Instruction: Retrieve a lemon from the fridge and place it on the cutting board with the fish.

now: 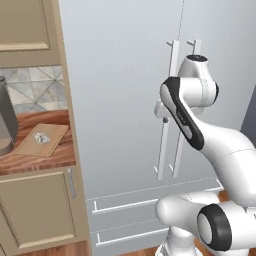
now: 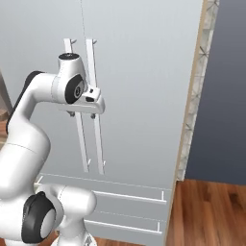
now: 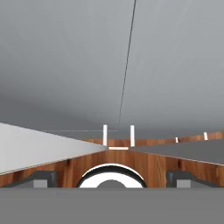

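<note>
The fridge (image 1: 120, 90), its two doors shut, fills the middle of the left base view. The gripper (image 2: 82, 114) is raised in front of the pair of vertical bar handles (image 2: 91, 105) at the seam between the doors; its jaws stand wide apart and hold nothing, as the hand view shows with one finger tip (image 3: 43, 178) at each lower corner. The cutting board (image 1: 42, 140) lies on the wood countertop (image 1: 35, 160) to the left of the fridge, well apart from the gripper, with the fish (image 1: 42, 138) resting on its middle. A grey appliance (image 1: 6, 120) stands just beside the board.
</note>
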Motion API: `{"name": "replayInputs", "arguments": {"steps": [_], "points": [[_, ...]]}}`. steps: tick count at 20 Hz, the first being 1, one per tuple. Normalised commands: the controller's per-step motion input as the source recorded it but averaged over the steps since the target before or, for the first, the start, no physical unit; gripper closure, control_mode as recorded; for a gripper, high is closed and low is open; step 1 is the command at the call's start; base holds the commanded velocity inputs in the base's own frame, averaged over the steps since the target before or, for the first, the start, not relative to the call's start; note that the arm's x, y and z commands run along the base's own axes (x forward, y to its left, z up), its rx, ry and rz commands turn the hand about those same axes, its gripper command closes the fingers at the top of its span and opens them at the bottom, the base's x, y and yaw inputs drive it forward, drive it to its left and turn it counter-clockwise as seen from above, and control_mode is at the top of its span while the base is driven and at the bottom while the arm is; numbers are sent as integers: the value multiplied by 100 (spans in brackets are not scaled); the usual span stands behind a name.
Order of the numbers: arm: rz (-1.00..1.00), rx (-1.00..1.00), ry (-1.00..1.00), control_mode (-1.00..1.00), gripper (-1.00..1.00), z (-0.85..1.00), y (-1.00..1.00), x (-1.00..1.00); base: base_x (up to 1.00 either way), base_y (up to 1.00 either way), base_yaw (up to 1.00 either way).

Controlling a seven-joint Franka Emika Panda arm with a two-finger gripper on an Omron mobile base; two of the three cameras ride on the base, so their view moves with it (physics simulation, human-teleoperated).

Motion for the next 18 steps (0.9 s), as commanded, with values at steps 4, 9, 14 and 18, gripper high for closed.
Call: {"name": "replayInputs", "arguments": {"steps": [4, 9, 14, 18], "points": [[0, 0, 0, 100, -100, 0, 0, 0, -30, -5, 0], [0, 0, 0, 100, -100, 0, 0, 0, -43, -20, 0], [0, 0, 0, 100, -100, 0, 0, 0, -40, -25, 0], [0, 0, 0, 100, -100, 0, 0, 0, -39, -30, 0]]}}
